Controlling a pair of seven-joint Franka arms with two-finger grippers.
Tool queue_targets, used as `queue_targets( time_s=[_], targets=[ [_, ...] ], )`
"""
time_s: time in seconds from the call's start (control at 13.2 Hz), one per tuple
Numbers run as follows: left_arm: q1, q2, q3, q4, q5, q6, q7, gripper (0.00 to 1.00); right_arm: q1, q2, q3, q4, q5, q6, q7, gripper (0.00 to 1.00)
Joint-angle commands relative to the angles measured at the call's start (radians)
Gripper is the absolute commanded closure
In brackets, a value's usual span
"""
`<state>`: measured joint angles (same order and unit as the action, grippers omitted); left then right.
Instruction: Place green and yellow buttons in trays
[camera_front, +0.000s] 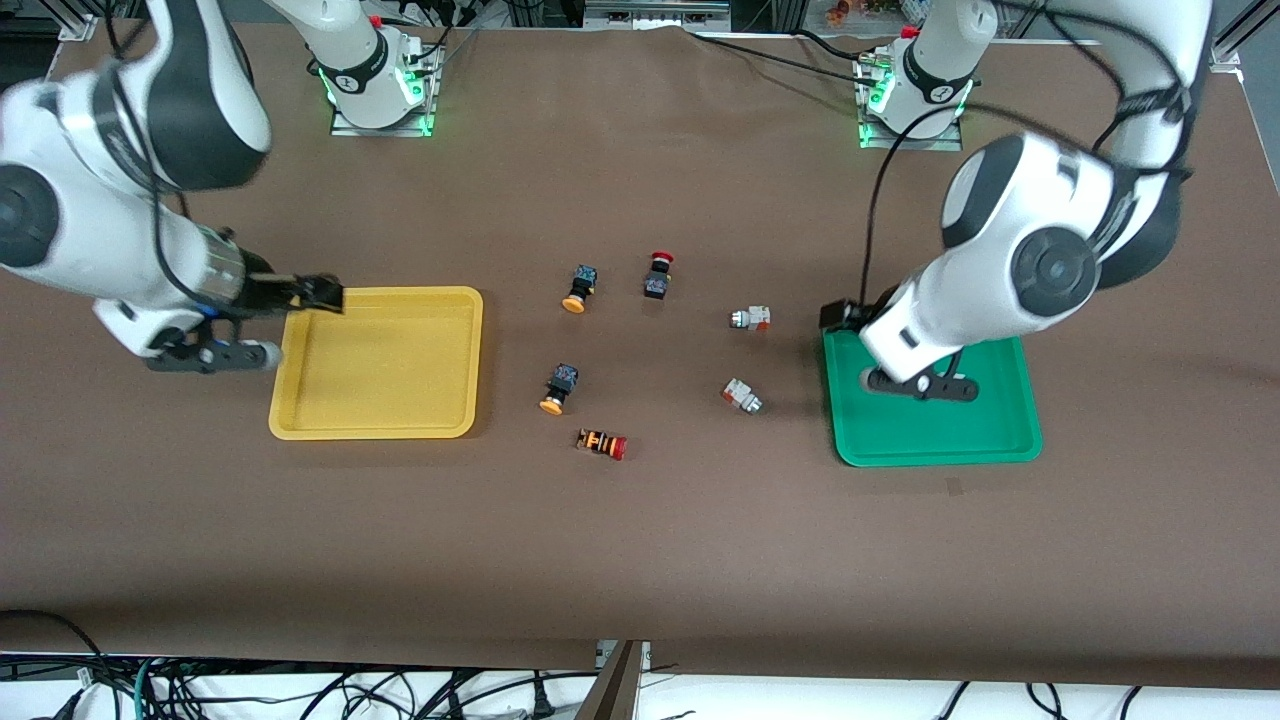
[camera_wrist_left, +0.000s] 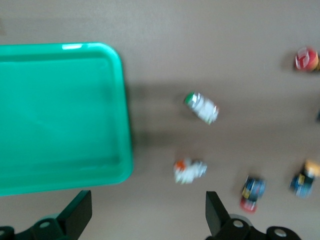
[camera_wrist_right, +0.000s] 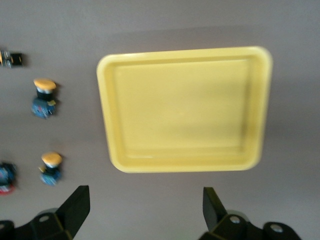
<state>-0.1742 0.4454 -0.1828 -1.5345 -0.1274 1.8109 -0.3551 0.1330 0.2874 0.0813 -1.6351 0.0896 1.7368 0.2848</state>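
Two dark buttons with orange-yellow caps (camera_front: 579, 288) (camera_front: 558, 388) and two white buttons (camera_front: 750, 318) (camera_front: 742, 396) lie on the table between the trays. The yellow tray (camera_front: 375, 362) is toward the right arm's end and the green tray (camera_front: 960, 430) toward the left arm's end; both are empty. My right gripper (camera_front: 325, 295) (camera_wrist_right: 145, 210) is open and empty over the yellow tray's corner. My left gripper (camera_front: 838, 314) (camera_wrist_left: 147, 215) is open and empty over the green tray's corner. The left wrist view shows the white buttons (camera_wrist_left: 202, 106) (camera_wrist_left: 189, 171).
A dark switch with a red cap (camera_front: 658, 274) lies beside the orange-capped button farther from the front camera. An orange-striped switch with a red cap (camera_front: 602, 443) lies nearest the front camera. Brown cloth (camera_front: 640, 560) covers the table.
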Motion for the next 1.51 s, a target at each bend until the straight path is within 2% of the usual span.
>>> queue_targets(
  time_s=[0.0,0.15,0.23,0.3,0.45,0.68,0.75,0.83,0.98,1.06,1.28,1.36,1.43],
  targets=[
    [-0.082,0.116,0.006,0.067,-0.017,0.100,-0.268,0.00,0.005,0.088,0.102,-0.040,0.021,0.128,0.242,0.00],
    [-0.122,0.179,0.009,0.067,-0.011,0.187,-0.478,0.00,0.064,0.166,0.136,-0.055,0.019,0.194,0.385,0.00],
    [-0.132,0.209,0.009,0.067,-0.011,0.233,-0.543,0.00,0.098,0.192,0.138,-0.083,0.019,0.237,0.430,0.00],
    [-0.134,0.246,0.009,0.067,-0.011,0.293,-0.592,0.00,0.109,0.209,0.168,-0.125,0.021,0.297,0.471,0.00],
    [-0.142,0.300,0.009,0.047,-0.012,0.399,-0.648,0.00,0.109,0.226,0.222,-0.224,0.021,0.444,0.548,0.00],
    [-0.148,0.361,0.006,0.028,-0.024,0.462,-0.657,0.00,0.134,0.289,0.273,-0.247,0.019,0.553,0.663,0.00],
    [-0.157,0.374,0.006,0.021,-0.024,0.478,-0.659,0.07,0.146,0.300,0.276,-0.252,0.018,0.566,0.672,0.00],
    [-0.160,0.378,0.006,0.017,-0.024,0.484,-0.659,0.29,0.157,0.308,0.278,-0.256,0.018,0.566,0.674,0.00],
    [-0.166,0.374,0.005,0.014,-0.024,0.472,-0.659,0.86,0.168,0.309,0.297,-0.285,0.016,0.590,0.674,0.00],
    [-0.169,0.372,0.005,0.014,-0.024,0.470,-0.654,1.00,0.168,0.309,0.301,-0.302,0.016,0.616,0.674,0.00],
    [-0.163,0.345,0.006,0.023,-0.012,0.412,-0.648,1.00,0.174,0.323,0.313,-0.315,0.015,0.633,0.674,0.00],
    [-0.157,0.323,0.008,0.031,-0.008,0.369,-0.645,1.00,0.180,0.325,0.313,-0.321,0.013,0.633,0.674,0.14],
    [-0.153,0.296,0.011,0.031,-0.008,0.338,-0.624,1.00,0.183,0.325,0.313,-0.324,0.013,0.633,0.674,0.43]
  ],
)
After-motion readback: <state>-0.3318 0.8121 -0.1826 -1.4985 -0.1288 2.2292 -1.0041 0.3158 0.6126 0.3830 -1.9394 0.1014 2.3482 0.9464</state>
